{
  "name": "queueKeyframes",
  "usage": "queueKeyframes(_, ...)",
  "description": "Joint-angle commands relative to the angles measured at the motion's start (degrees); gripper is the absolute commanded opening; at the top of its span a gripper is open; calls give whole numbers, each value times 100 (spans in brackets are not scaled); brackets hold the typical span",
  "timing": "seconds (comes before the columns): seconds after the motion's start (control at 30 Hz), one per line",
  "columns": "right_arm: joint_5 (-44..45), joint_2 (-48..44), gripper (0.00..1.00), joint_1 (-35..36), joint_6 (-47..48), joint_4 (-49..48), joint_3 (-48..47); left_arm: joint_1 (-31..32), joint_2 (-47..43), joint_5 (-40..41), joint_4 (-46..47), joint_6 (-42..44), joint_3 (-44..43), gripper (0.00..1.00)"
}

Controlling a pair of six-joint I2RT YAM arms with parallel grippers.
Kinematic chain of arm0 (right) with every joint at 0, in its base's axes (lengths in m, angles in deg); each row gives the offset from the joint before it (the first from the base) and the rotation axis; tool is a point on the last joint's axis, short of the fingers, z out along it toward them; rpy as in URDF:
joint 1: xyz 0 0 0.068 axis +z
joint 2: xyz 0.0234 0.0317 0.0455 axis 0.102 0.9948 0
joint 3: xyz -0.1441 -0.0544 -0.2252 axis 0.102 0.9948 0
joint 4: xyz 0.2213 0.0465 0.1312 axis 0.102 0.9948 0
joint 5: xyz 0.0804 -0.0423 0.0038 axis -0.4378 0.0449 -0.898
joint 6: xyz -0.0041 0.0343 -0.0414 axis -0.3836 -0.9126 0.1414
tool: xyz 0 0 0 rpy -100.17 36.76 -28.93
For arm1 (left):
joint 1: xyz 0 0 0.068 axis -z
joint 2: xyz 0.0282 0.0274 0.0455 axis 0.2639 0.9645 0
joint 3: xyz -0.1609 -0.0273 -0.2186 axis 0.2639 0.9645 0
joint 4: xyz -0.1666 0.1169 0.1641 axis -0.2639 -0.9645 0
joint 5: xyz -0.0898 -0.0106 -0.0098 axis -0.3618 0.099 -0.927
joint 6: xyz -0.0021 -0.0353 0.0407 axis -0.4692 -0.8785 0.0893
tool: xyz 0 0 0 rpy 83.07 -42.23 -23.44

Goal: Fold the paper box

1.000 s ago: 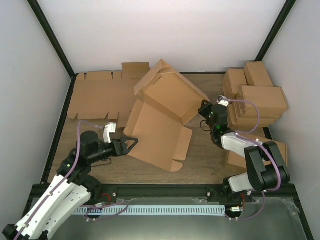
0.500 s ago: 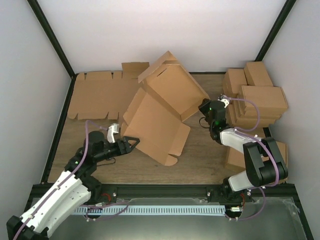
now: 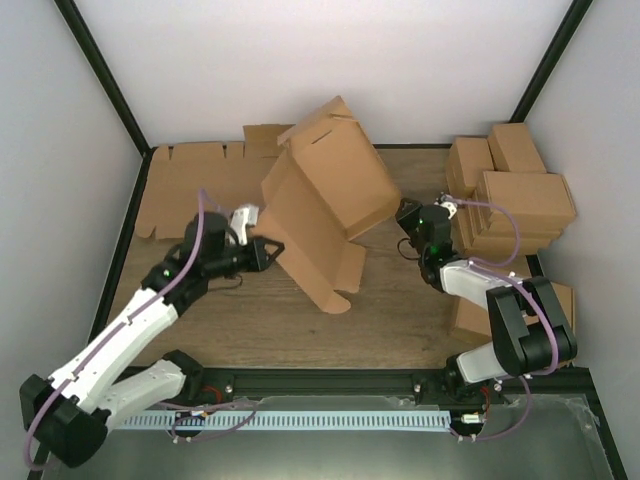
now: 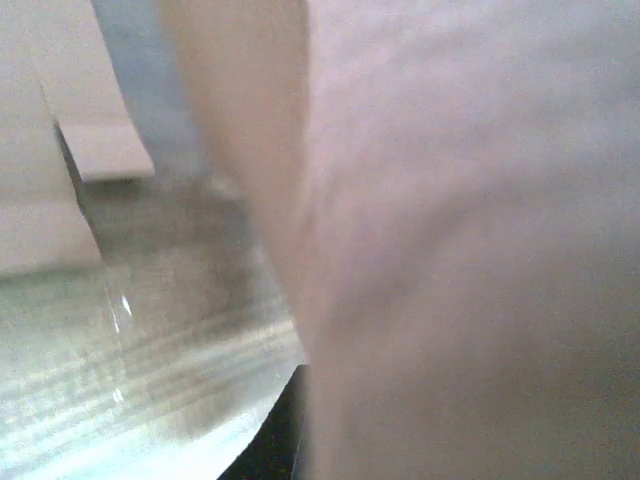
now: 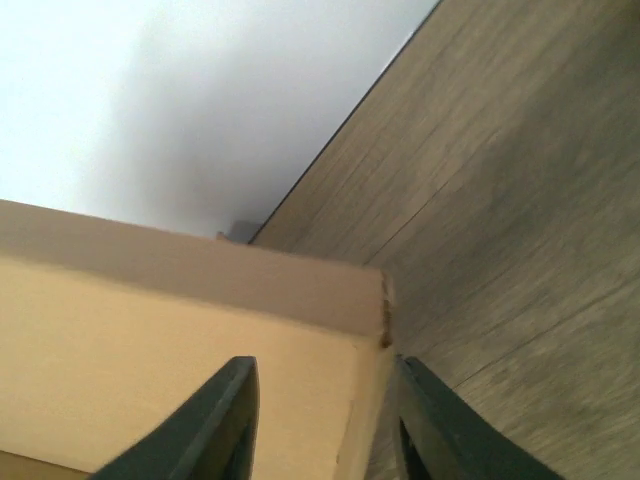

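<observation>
We see left claw [image 3: 268, 250] pinched shut, likely on paper box [image 3: 330, 195] wall. Right claw [image 5: 325, 378] part open, box corner between fingers. Box light, stiff, tippy; we hold edges.

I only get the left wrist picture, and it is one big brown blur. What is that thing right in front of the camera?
Observer: From above, it is the paper box, half folded and tipped up mid-table. The left gripper appears shut on the edge of its lower panel.
Operator: Is the other arm helping?
Observer: The right gripper straddles a corner on the box's right side, jaws apart, not clamping.
Operator: Anything else on the table?
Observer: A stack of flat cardboard sheets lies at the back left, and closed cartons are piled on the right.
</observation>
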Motion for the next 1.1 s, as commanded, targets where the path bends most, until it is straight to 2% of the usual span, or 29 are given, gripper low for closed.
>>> queueKeyframes(0.0, -460, -234, 49, 50, -27, -215, 178, -2, 434, 668, -1509, 1202, -1619, 4)
queueKeyframes(0.07, -683, -347, 69, 111, -40, -310, 446, -2, 588, 822, -2009, 1413, -2202, 4)
queueKeyframes(0.13, -832, -505, 84, 240, 56, -226, 606, -2, 771, 901, -2460, 1641, -2730, 4)
queueKeyframes(0.2, -1018, -682, 95, 371, 286, -36, 707, -7, 954, 928, -2843, 1841, -3168, 4)
queueKeyframes(0.27, -1349, -864, 98, 410, 681, 100, 783, -2, 1086, 848, -3140, 2039, -3465, 4)
queueKeyframes(0.37, -1656, -1240, 98, 403, 1542, 490, 818, -12, 1188, 632, -3348, 2164, -3712, 4)
queueKeyframes(0.57, -2009, -1685, 98, 218, 3215, 1680, 399, -11, 1170, -365, -3331, 2231, -3716, 4)
queueKeyframes(0.67, -2283, -1355, 96, 65, 3744, 2103, -134, -11, 1134, -742, -3302, 2285, -3622, 4)
queueKeyframes(0.77, -2696, -692, 90, 39, 4153, 2502, -844, -13, 1117, -677, -3417, 2303, -3595, 4)
queueKeyframes(0.87, -3092, -146, 80, 38, 4361, 2319, -1275, -14, 1054, -690, -3467, 2319, -3561, 4)
queueKeyframes(0.97, -3214, 245, 78, 35, 4386, 2128, -1547, -11, 937, -1053, -3377, 2339, -3538, 4)
queueKeyframes(1.07, -2968, 450, 77, 40, 4367, 2217, -1759, -11, 825, -1438, -3312, 2302, -3521, 4)
